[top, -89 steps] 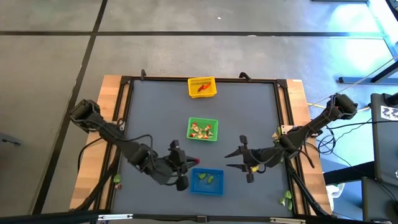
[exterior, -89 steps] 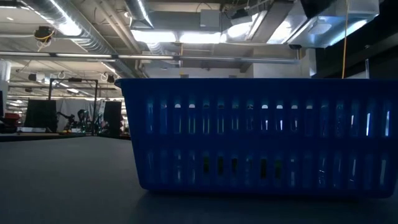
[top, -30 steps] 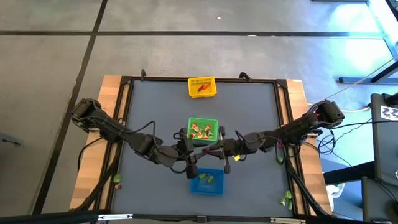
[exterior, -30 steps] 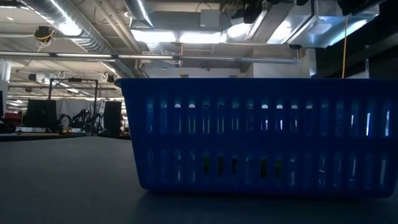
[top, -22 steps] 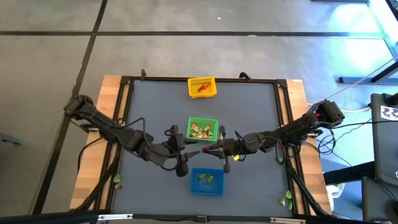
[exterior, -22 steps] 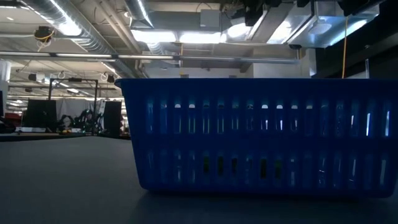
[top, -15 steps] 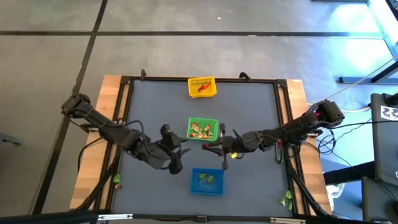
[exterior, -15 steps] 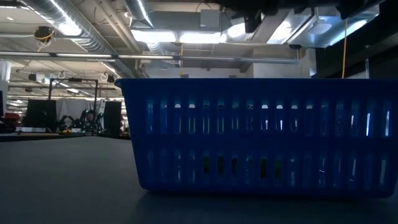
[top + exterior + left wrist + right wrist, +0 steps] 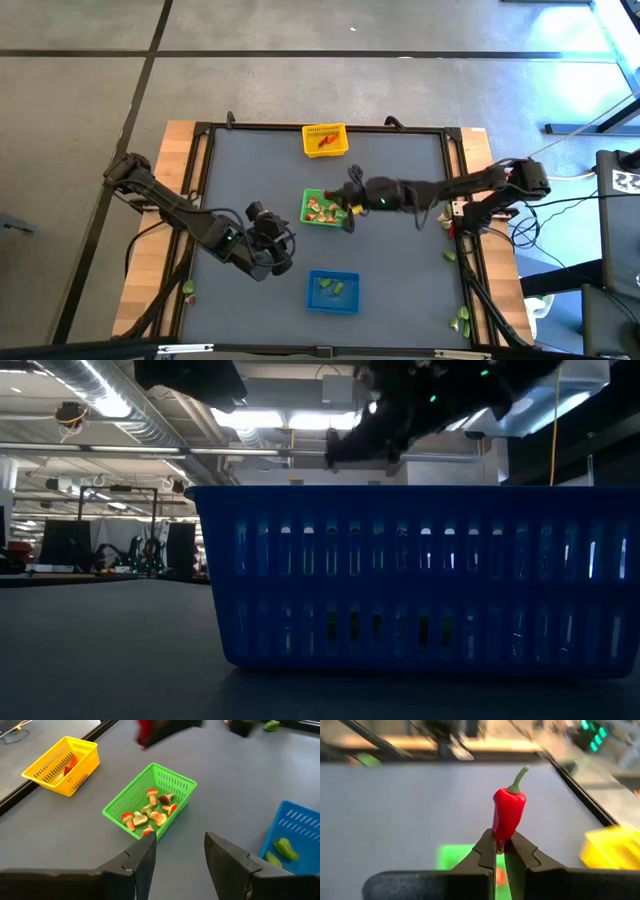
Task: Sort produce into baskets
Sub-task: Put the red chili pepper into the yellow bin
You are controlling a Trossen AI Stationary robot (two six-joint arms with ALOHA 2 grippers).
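One red pepper (image 9: 509,817) (green stem pointing away from the fingers) is clamped in the right gripper (image 9: 349,208), above the right rim of the green basket (image 9: 318,197) at the table's (image 9: 400,280) centre. Yellow basket (image 9: 325,140) sits at the far edge, blue basket (image 9: 333,291) near the front edge. Left gripper (image 9: 277,242), fingers apart and empty, hovers left of centre.

no readable text, labels or numbers

Grey floor (image 9: 300,40); ceiling ducts (image 9: 100,400)
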